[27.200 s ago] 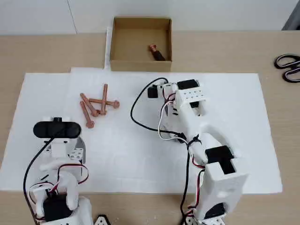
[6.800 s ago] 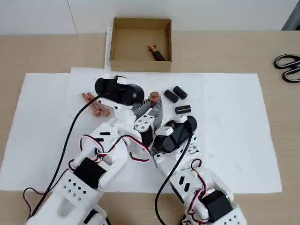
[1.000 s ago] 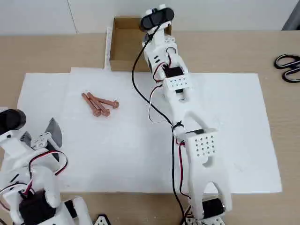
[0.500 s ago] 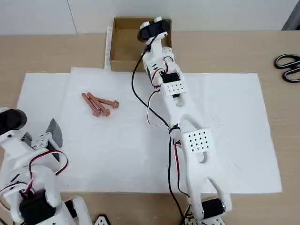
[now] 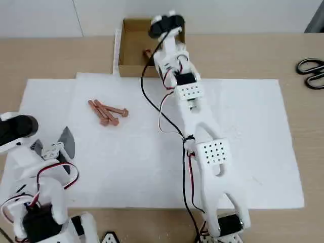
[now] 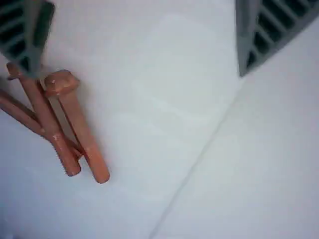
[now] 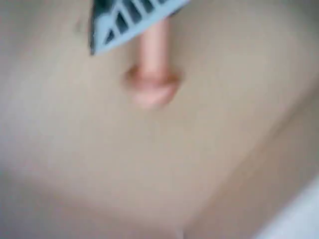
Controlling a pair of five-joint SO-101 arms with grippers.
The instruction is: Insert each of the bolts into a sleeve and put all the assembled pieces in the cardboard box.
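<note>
**High and both wrist views.** My left gripper (image 6: 139, 64) hangs above the white sheet (image 5: 126, 167), close to the sheet corner nearest my left base. It holds nothing: its fingers (image 6: 271, 35) are spread wide, with bare sheet between them.

Three loose bolts (image 5: 108, 112) lie touching one another in a small crossed heap on the left half of the sheet, toward the edge that meets the cardboard box (image 5: 121, 48). In the high view they lie well apart from my left gripper. In the left wrist view one fingertip overlaps the edge of the heap.

My right arm (image 5: 212, 152) stretches from the table's near edge across the middle of the sheet and over the box wall, covering the right part of the box interior. My right gripper (image 7: 134, 20) is down inside the box. A copper-coloured bolt (image 7: 152, 84) shows there close to the box floor, its head just left of my arm in the high view. Its shank runs under my gripper, which hides the rest. I cannot tell whether the right gripper has hold of this bolt, nor whether the bolt rests on the floor.

Scissors (image 5: 310, 66) lie on the bare table (image 5: 40, 55) by its right edge, off the sheet.
</note>
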